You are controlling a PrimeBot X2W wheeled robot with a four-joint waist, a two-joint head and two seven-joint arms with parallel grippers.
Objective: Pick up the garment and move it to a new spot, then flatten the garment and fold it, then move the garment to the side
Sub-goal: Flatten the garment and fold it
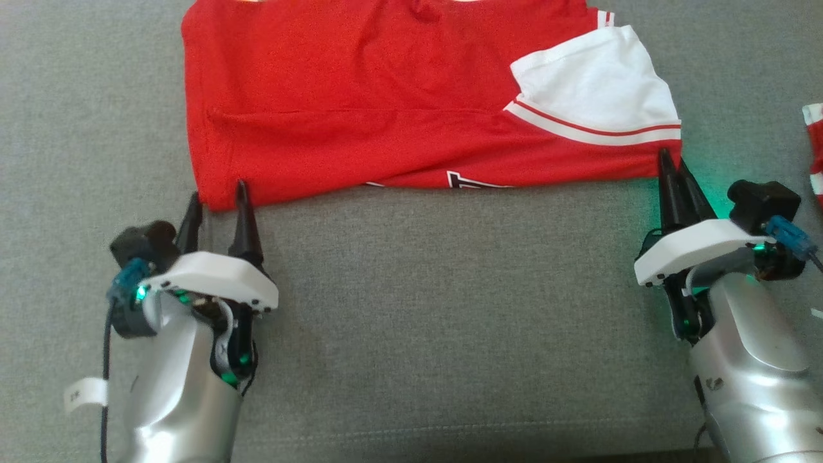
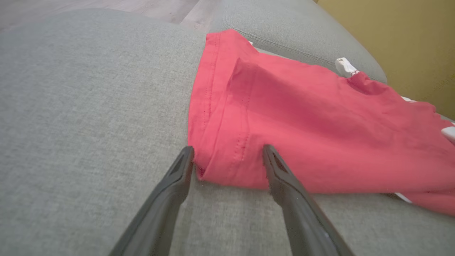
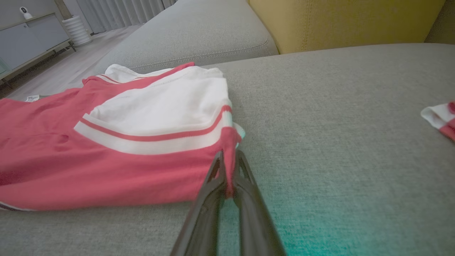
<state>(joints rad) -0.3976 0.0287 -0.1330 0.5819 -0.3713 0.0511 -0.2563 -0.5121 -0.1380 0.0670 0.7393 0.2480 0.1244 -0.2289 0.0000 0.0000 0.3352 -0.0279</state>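
One red garment with a white sleeve lay across the top centre of the head view, on a grey couch. Two arms rose from the lower corners. The left gripper was spread wide astride the garment's lower-left corner, and the right gripper was pinched tight on its lower-right corner. One red-and-white cloth sat at the right edge.

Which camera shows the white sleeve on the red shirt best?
The right wrist view: the white sleeve lies close and big there, red-striped trim and all, on the red shirt. The head view shows it too, smaller, from above. In the left wrist view a white sliver peeks at the shirt's far edge.
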